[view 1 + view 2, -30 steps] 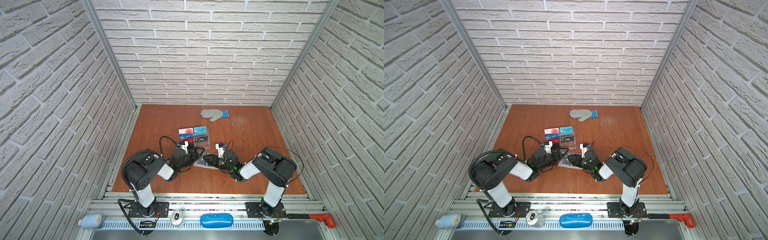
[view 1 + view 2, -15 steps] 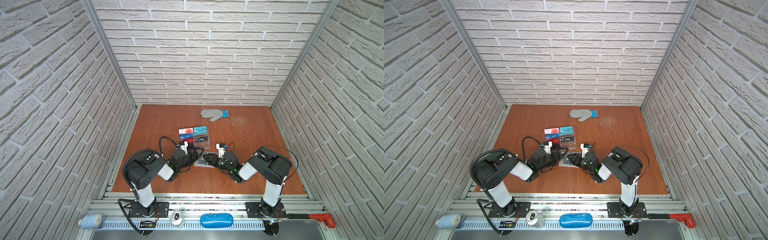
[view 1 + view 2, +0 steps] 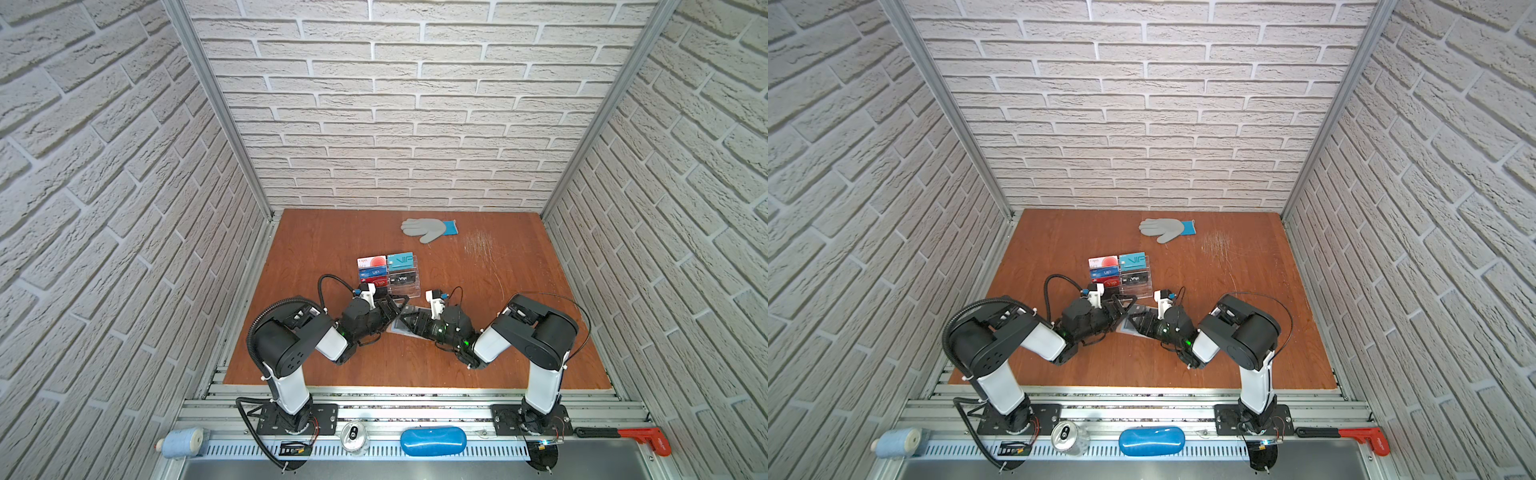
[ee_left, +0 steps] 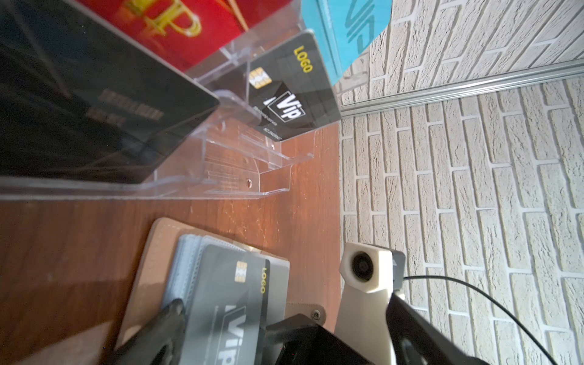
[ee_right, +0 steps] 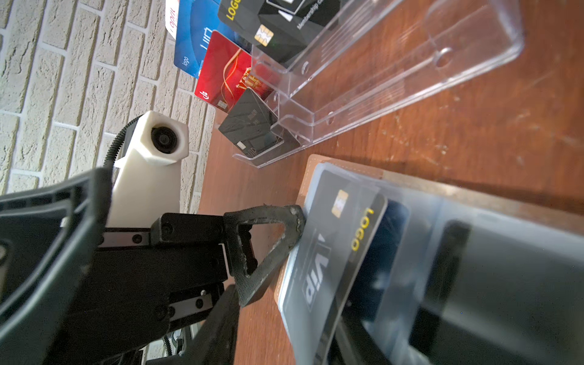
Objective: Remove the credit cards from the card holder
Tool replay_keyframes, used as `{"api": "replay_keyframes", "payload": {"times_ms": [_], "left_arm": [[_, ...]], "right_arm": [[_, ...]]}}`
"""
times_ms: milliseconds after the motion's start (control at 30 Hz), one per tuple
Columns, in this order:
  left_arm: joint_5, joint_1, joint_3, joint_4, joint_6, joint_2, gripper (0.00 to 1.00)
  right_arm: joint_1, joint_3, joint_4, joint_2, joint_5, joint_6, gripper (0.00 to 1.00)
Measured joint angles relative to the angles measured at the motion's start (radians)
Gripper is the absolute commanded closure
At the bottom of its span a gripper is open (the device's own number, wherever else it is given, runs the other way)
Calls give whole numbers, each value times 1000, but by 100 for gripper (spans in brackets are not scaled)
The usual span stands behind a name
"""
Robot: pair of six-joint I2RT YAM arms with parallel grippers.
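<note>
**A:** Nearest first, at lower middle of both top views. Where is the holder?

**B:** The holder lies open and flat on the surface, between the two grippers. One black card sits in its top sleeve.

**A:** Right gripper?

**B:** The right gripper is half spread, with a finger at each side of the sleeves. I can't tell whether it is clamping or only pinning. I judge it is there to stop the holder sliding.

**A:** Left?

**B:** The left gripper is wide and empty. One fingertip touches the top sleeve's edge, at left centre of the right wrist view. It is probably kept wide so it can close over that thin edge.

**A:** Further up the frame?

**B:** A clear stand sits just beyond the holder, with the other cards upright in its tiers. It is probably kept close for a short drop-off. A glove lies by the far wall, well apart and not involved.
</note>
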Motion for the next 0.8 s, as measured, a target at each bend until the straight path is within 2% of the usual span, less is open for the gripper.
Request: {"api": "replay_keyframes", "payload": {"times_ms": [467,800], "left_arm": [[-18,12,-11,14,0,0,2],[-12,22,-22,30,-2,0,2]], "right_arm": [[0,98,-137,1,43,-23,58],[0,121,-172,2,47,-27,60]]}}
